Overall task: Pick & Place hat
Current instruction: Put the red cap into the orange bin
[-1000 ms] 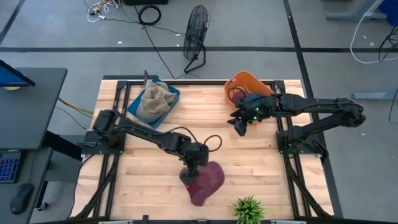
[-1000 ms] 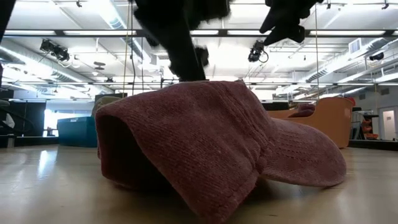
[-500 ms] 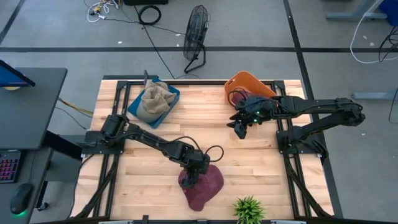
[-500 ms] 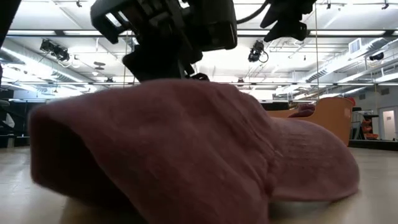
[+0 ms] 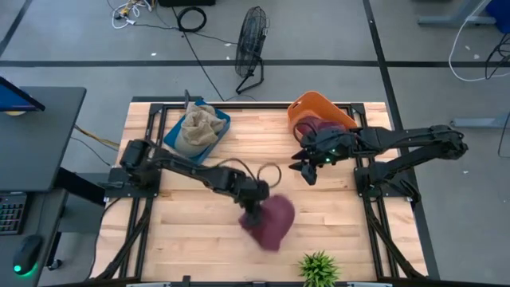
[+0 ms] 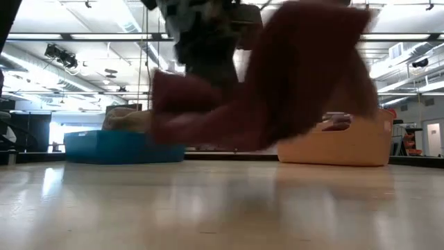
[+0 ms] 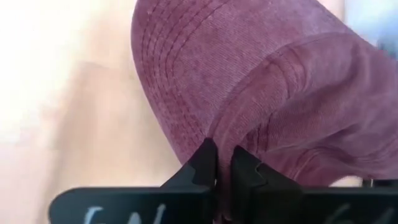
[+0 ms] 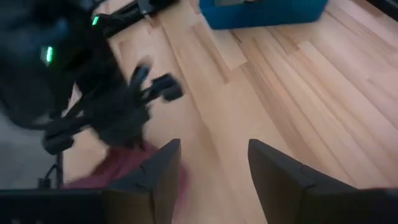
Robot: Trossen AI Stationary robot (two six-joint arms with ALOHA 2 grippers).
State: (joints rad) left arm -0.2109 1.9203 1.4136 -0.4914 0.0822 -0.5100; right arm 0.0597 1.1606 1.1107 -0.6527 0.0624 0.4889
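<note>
The maroon corduroy hat (image 5: 272, 223) hangs above the wooden table near its front middle, with my left gripper (image 5: 253, 209) shut on it. The low view shows the hat (image 6: 277, 76) blurred and clear of the tabletop. The left wrist view shows the hat's stitched brim (image 7: 174, 81) and its crown. My right gripper (image 5: 307, 167) hovers open over the table's right half, in front of the orange bin (image 5: 315, 108), with nothing between its fingers (image 8: 214, 165). My left gripper pinches the hat's cloth (image 7: 222, 140) between its two fingers, beside the stitched brim where it meets the crown. The fingers come from above, pointing down. The hat hangs below them, slack and lifted clear of the table.
A blue bin (image 5: 195, 131) holding a beige hat stands at the back left. The orange bin at the back right has a maroon thing (image 5: 316, 126) inside. A small green plant (image 5: 319, 267) stands at the front edge, right of the hat.
My left gripper has shut on the hat and moved a little toward the table's far edge. The hat, which lay on the table, now hangs clear of it.
</note>
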